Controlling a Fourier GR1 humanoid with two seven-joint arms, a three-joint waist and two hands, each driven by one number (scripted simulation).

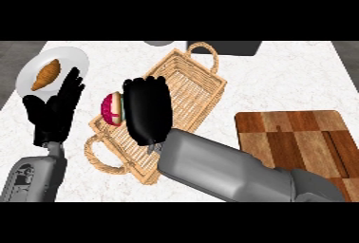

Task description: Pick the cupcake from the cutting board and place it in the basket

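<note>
The right hand point(146, 111), curled round the cupcake point(111, 108), hovers over the basket point(184, 80)'s near-left part, so placing is in hand; next it likely must lower and release, while the left hand point(56, 109) rests spread.

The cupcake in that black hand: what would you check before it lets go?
1. Cupcake held by right hand: ok.
2. Cupcake over the basket: ok, though at its left rim, not the middle.
3. Cupcake low enough to release: cannot tell.
4. Left hand out of the way: ok, open, left of the basket.
5. Cutting board bare of the cupcake: ok.
6. Plate with croissant apart from the basket: ok.
</note>
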